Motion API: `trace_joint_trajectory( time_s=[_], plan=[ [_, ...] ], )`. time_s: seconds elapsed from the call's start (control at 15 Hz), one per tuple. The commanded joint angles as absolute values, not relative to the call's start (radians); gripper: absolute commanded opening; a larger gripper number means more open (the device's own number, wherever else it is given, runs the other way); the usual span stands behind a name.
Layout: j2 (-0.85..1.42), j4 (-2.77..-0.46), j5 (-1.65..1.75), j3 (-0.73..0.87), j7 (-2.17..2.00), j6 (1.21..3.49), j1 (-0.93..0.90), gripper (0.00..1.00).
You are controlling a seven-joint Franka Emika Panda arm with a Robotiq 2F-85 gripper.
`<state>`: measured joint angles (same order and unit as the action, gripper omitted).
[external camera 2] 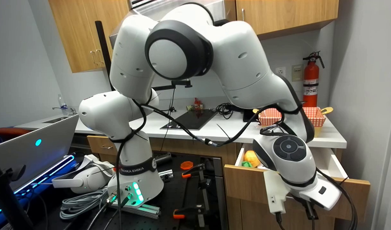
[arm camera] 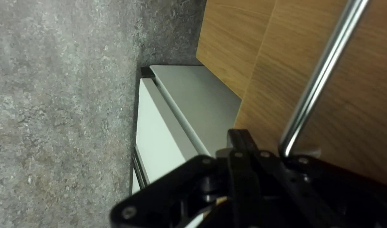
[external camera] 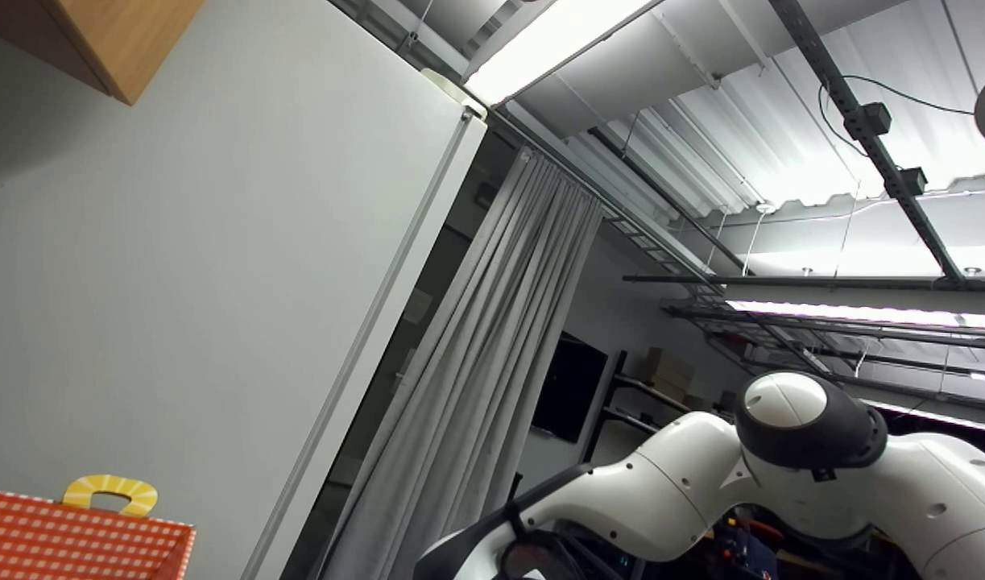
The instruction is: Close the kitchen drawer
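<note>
A wooden kitchen drawer (external camera 2: pixel 246 183) stands pulled out below the counter in an exterior view. Its white inside shows, with an orange item (external camera 2: pixel 252 158) and a green item (external camera 2: pixel 246 164) in it. The arm's wrist hangs in front of the drawer front and hides its middle; the fingers are hidden there. In the wrist view my gripper (arm camera: pixel 240 136) is shut with its fingertips together and nothing seen between them. It is close to a wooden front (arm camera: pixel 345 110) and beside the lower end of a metal bar handle (arm camera: pixel 323 76). Whether it touches either, I cannot tell.
The white counter (external camera 2: pixel 331 140) overhangs the drawer and holds a red-checkered basket (external camera 2: pixel 313 116). A fire extinguisher (external camera 2: pixel 310 83) stands behind it. Black clamps (external camera 2: pixel 189 212) sit left of the drawer. Cables hang from the arm. A white panel (arm camera: pixel 158 126) and grey floor (arm camera: pixel 63 110) show in the wrist view.
</note>
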<state>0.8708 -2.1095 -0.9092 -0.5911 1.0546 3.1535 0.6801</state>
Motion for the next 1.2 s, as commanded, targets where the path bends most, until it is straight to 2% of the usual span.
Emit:
trace_joint_trajectory(
  time_s=[0.0,1.13],
  plan=[
    [0.966,-2.048,-0.900,-0.608,1.068,3.189,0.649,0.00],
    [1.019,-1.870,-0.832,-0.587,1.062,3.133,0.541,0.00]
  ],
)
